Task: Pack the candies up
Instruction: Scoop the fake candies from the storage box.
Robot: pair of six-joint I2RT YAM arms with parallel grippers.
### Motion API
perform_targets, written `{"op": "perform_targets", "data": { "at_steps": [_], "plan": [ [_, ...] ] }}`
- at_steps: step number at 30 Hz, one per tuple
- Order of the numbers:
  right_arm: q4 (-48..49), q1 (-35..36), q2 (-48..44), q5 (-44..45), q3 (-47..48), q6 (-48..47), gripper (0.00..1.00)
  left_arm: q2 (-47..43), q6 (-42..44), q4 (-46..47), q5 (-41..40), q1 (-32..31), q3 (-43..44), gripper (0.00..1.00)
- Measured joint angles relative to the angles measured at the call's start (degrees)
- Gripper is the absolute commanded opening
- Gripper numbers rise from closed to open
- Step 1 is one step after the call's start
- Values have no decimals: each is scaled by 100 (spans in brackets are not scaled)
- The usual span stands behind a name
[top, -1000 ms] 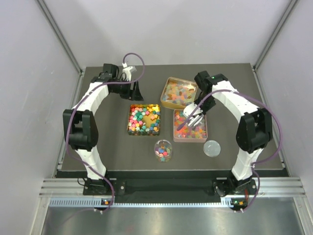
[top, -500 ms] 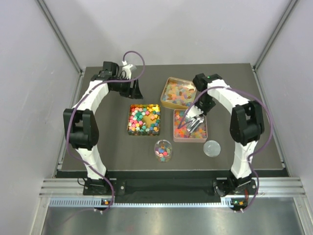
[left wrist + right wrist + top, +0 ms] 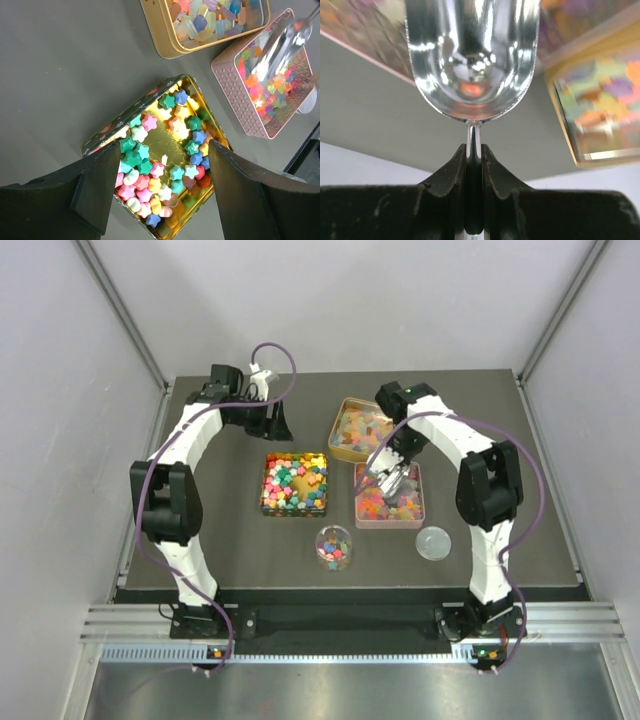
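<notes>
The right gripper (image 3: 474, 150) is pinched on the handle of a metal scoop (image 3: 472, 60) over the pink tin (image 3: 358, 522). The left gripper (image 3: 162, 150) hovers, jaws spread, above the square tin (image 3: 107, 131). Candies (image 3: 149, 121) lie in 3 tins and 1 cup (image 3: 334, 546).

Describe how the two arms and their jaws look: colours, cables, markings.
Both the left arm and the right arm have white shell links joined by black joint housings. A thin purple cable loops loosely along each. The jaws are matte black, broad and blocky on the left, with curved inner edges on the right.
</notes>
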Motion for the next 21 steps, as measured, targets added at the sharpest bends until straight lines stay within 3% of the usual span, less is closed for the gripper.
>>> {"op": "perform_targets", "data": {
  "at_steps": [10, 17, 21],
  "plan": [
    [249, 658, -70, 85, -981, 750, 0, -352, 85, 31, -133, 50, -592, 75],
    [260, 909, -68, 48, -942, 1379, 0, -872, 133, 37, -308, 442, -1182, 75],
    [4, 914, 160, -229, -361, 1810, 0, -1058, 153, 52, -328, 531, -1357, 75]
  ]
}}
